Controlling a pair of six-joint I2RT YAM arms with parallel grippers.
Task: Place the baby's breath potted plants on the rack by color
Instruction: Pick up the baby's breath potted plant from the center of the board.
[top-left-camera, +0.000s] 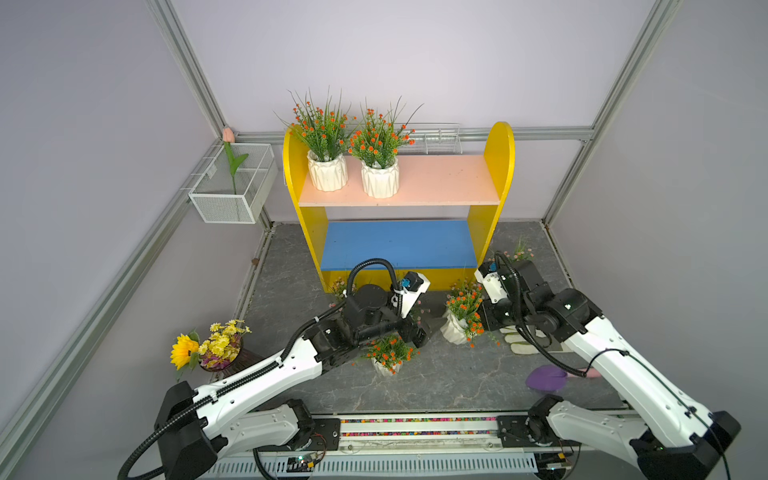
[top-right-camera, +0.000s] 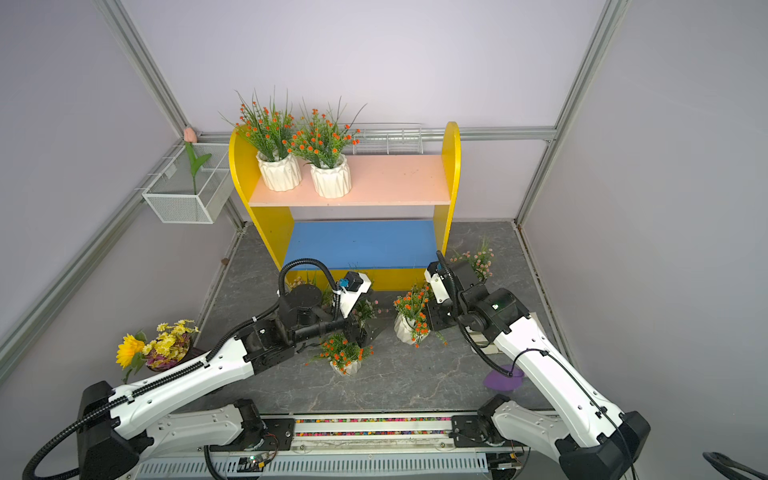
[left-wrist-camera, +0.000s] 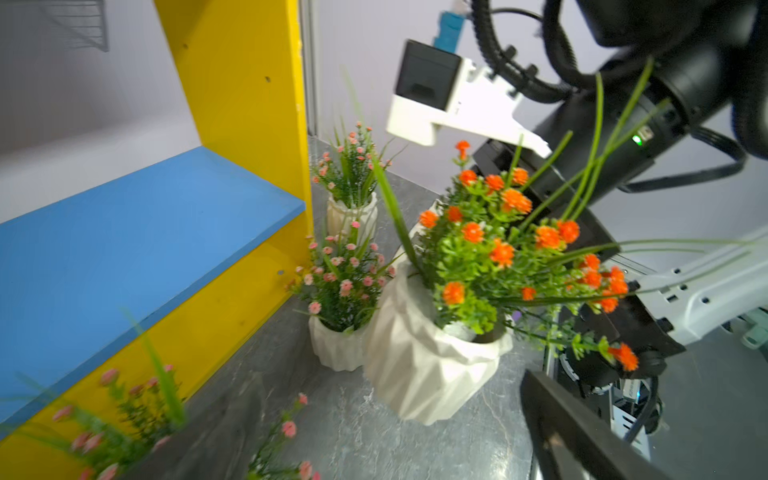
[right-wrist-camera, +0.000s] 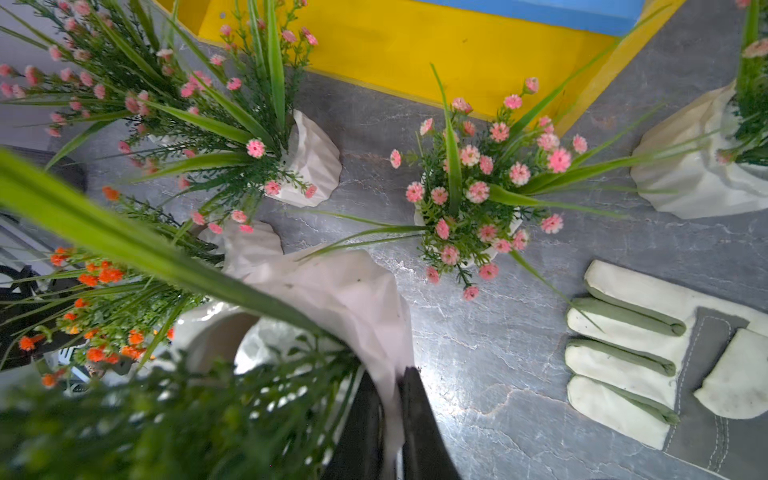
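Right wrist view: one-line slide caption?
Right gripper pinching the rim of an orange-flowered pot; pink-flowered plants and a glove beyond.

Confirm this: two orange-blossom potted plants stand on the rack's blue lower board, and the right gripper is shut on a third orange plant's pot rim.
Wrong board: both top views show the two orange-blossom potted plants on the peach-pink upper board, not the blue lower board. The right gripper is indeed shut on the rim of a third orange plant's pot.

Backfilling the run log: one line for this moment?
right tool: shut on tilted orange baby's breath pot rim | left tool: open, empty | rack peach board: two orange plants | floor: pink plants
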